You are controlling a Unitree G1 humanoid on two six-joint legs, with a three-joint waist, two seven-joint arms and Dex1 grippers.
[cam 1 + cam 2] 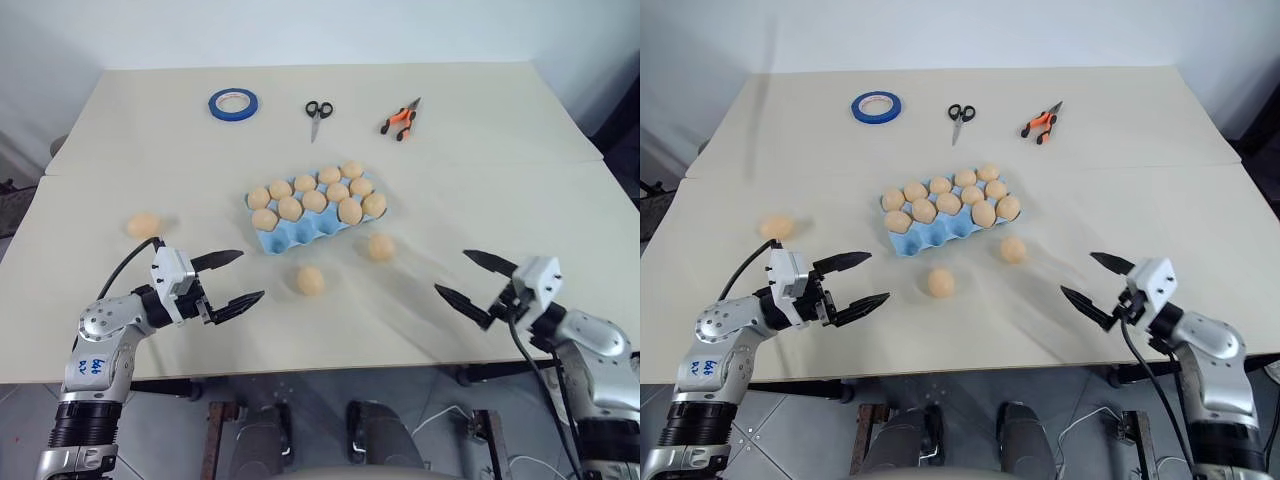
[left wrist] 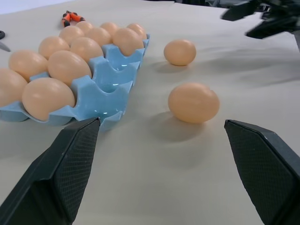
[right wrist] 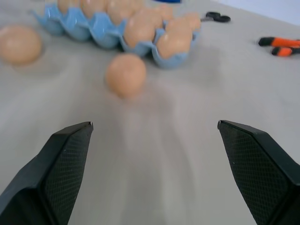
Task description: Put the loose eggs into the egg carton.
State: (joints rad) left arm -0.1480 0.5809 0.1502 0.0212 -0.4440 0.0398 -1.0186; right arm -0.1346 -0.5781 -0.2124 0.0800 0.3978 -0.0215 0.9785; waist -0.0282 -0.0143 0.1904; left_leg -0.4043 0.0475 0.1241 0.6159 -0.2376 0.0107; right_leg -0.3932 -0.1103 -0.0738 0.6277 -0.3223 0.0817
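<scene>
Both the left gripper [image 1: 232,279] and right gripper [image 1: 470,278] gape empty; three loose eggs [image 1: 311,280] lie outside the egg carton [image 1: 300,235].

You get bright, even, diffuse light on the pale table [image 1: 480,140], with only soft, faint shadows under the loose eggs [image 2: 193,102]. Beyond the right gripper [image 3: 154,136] everything smears with blur; ahead of the left gripper [image 2: 164,140] the egg carton [image 2: 101,96] stays sharp, with slight glare in its cups.

Beige table [image 1: 480,140] with carton, eggs and tools
The egg carton [image 1: 300,235] sits nearer than the scissors [image 1: 318,112]; 3 loose eggs [image 1: 311,280] lie around it; blue tape roll [image 1: 233,102] left, orange pliers [image 1: 400,120] right of the scissors.
</scene>
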